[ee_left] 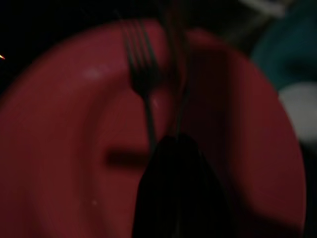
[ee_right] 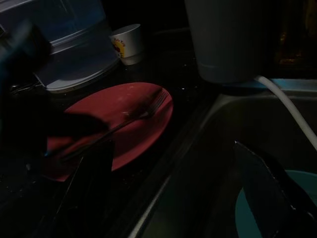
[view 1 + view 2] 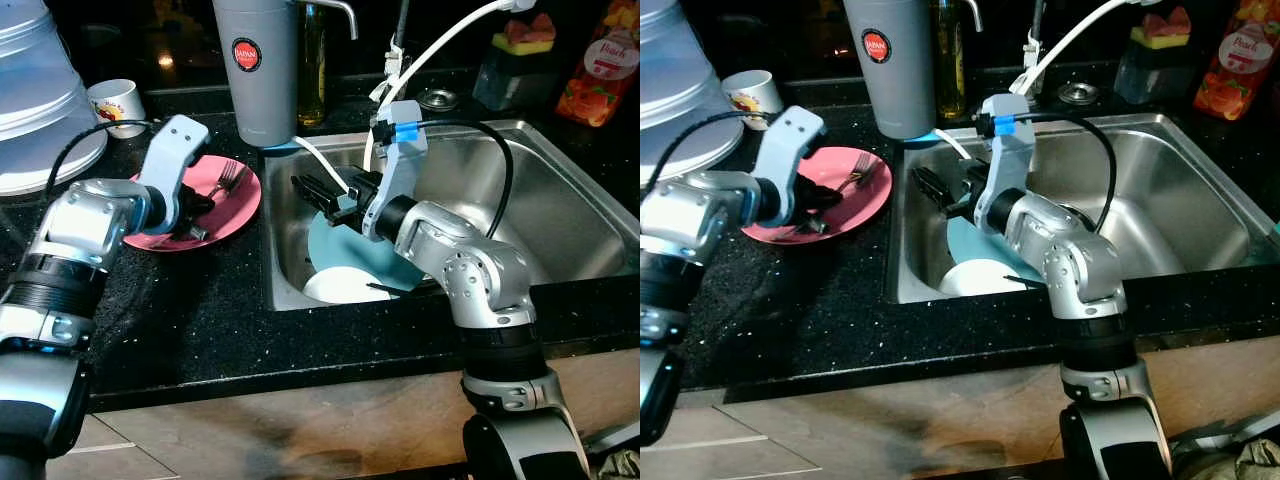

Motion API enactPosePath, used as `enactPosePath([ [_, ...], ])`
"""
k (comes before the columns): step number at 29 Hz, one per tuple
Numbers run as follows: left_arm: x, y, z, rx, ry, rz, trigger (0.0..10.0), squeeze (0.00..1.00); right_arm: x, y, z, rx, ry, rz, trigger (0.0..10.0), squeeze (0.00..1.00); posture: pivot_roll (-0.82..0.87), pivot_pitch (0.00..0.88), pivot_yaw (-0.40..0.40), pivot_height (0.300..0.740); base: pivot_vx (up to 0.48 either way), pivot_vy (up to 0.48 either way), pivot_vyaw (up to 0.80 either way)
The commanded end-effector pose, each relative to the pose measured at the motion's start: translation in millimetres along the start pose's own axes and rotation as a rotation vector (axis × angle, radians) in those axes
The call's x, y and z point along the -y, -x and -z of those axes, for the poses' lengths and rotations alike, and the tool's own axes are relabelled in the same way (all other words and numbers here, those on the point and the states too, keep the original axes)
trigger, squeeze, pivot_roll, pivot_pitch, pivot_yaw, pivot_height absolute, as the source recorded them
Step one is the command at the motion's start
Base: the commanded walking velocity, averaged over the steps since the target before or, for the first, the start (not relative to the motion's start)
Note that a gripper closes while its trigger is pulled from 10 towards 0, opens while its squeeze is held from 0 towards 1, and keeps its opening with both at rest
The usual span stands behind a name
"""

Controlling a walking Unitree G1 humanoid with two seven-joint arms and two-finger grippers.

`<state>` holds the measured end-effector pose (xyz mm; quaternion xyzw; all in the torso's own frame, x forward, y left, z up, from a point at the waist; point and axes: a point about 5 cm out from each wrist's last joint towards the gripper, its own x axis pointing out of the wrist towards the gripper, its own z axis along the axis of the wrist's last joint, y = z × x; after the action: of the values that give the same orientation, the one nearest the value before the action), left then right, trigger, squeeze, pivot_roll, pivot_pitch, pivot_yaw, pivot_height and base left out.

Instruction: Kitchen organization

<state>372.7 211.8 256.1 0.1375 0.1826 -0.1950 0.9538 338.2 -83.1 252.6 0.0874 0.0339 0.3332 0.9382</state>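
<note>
A pink plate (image 3: pixel 236 212) lies on the black counter left of the sink, with a metal fork (image 3: pixel 229 179) on it. My left gripper (image 3: pixel 197 222) rests low on the plate at the fork's handle end. In the left wrist view its dark fingers (image 1: pixel 173 188) are closed together around the handle of another utensil beside the fork. My right gripper (image 3: pixel 318 192) hangs open over the left part of the steel sink (image 3: pixel 560 215), fingers (image 2: pixel 267 173) wide apart and holding nothing. Below it lie a blue plate (image 3: pixel 335 245) and a white dish (image 3: pixel 345 285).
A tall grey tumbler (image 3: pixel 258 65) stands at the sink's back left corner beside an oil bottle (image 3: pixel 312 60). A white cup (image 3: pixel 118 103) and a clear plastic container (image 3: pixel 35 90) sit behind the plate. A white hose (image 3: pixel 440 45) arcs over the sink. A sponge holder (image 3: pixel 520 60) and juice bottle (image 3: pixel 600 60) stand behind.
</note>
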Motion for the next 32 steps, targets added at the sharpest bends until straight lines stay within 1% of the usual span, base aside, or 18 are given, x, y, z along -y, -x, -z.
enactPosePath([
  [1,-4.4,7.7,-15,0.069,0.009,-0.01,0.0,0.0,-0.6,0.7,-4,0.01,0.007,0.004,10.0,0.0,0.0,0.036,0.044,0.74,0.0,0.0,0.0],
  [3,4.0,17.1,-35,0.184,0.051,0.057,0.0,0.0,-1.0,0.5,-5,0.023,-0.001,0.003,10.0,0.0,0.0,0.03,0.043,0.74,0.0,0.0,0.0],
  [5,5.7,18.7,-38,0.204,0.056,0.071,0.0,0.0,-1.1,0.5,-6,0.025,-0.002,0.003,10.0,0.0,0.0,0.03,0.043,0.74,0.0,0.0,0.0],
  [6,10.2,21.5,-44,0.269,0.056,0.104,0.0,0.0,-1.5,0.1,-6,0.028,-0.004,0.003,10.0,0.0,0.0,0.03,0.043,0.74,0.0,0.0,0.0],
  [8,16.5,23.7,-48,0.301,0.093,0.149,0.0,0.0,-1.9,-0.1,-7,0.038,-0.011,0.003,10.0,0.0,0.01,0.029,0.041,0.74,0.0,0.0,0.0],
  [10,29.1,26.9,-50,0.37,0.109,0.236,0.0,0.0,-2.3,-0.6,-9,0.057,-0.025,0.007,10.0,0.0,0.01,0.029,0.039,0.74,0.0,0.0,0.0],
  [12,38.5,27.0,-47,0.399,0.139,0.287,0.0,0.0,-2.3,-1.1,-12,0.089,-0.051,0.015,10.0,0.0,0.01,0.033,0.039,0.74,0.0,0.0,0.0],
  [13,38.5,27.0,-47,0.399,0.139,0.287,0.0,0.0,-2.3,-1.1,-12,0.089,-0.051,0.015,10.0,0.0,0.01,0.033,0.039,0.74,0.0,0.0,0.0],
  [14,43.6,24.6,-43,0.401,0.191,0.303,0.0,0.0,-2.8,-1.1,-17,0.131,-0.085,0.014,10.0,0.0,0.01,0.033,0.038,0.74,0.0,0.0,0.0],
  [15,43.6,24.6,-43,0.401,0.191,0.303,0.0,0.0,-2.8,-1.1,-17,0.131,-0.085,0.014,10.0,0.0,0.01,0.033,0.038,0.74,0.0,0.0,0.0],
  [16,45.9,23.5,-41,0.403,0.225,0.311,0.0,0.0,-3.4,-0.8,-19,0.153,-0.102,0.011,10.0,0.0,0.01,0.033,0.038,0.74,0.0,0.0,0.0],
  [17,49.8,22.7,-39,0.413,0.27,0.328,0.0,0.0,-5.8,-0.2,-24,0.191,-0.141,-0.01,10.0,1.0,0.01,0.034,0.042,0.74,0.0,0.0,0.0],
  [18,49.8,22.7,-39,0.413,0.27,0.328,0.0,0.0,-5.8,-0.2,-24,0.191,-0.141,-0.01,10.0,1.0,0.01,0.034,0.042,0.74,0.0,0.0,0.0],
  [20,57.1,22.4,-36,0.433,0.357,0.359,0.0,0.0,-11.2,1.5,-31,0.246,-0.212,-0.06,10.0,1.0,0.01,0.036,0.045,0.74,0.0,0.0,0.0],
  [23,63.1,23.1,-33,0.45,0.427,0.373,0.0,0.0,-15.8,2.8,-34,0.263,-0.252,-0.099,10.0,1.0,0.01,0.036,0.047,0.74,0.0,0.0,0.0],
  [30,73.5,24.3,-32,0.462,0.46,0.398,0.0,0.0,-23.9,2.0,-29,0.222,-0.271,-0.159,10.0,1.0,0.01,0.037,0.048,0.74,0.0,0.0,0.0],
  [31,73.6,24.4,-33,0.479,0.482,0.381,0.0,0.0,-26.3,-0.3,-23,0.177,-0.256,-0.151,10.0,0.85,0.02,0.037,0.05,0.74,0.0,0.0,0.0],
  [32,73.0,24.3,-33,0.486,0.488,0.37,0.0,0.0,-26.5,-1.2,-20,0.159,-0.249,-0.143,10.0,0.85,0.02,0.037,0.05,0.74,0.0,0.0,0.0],
])
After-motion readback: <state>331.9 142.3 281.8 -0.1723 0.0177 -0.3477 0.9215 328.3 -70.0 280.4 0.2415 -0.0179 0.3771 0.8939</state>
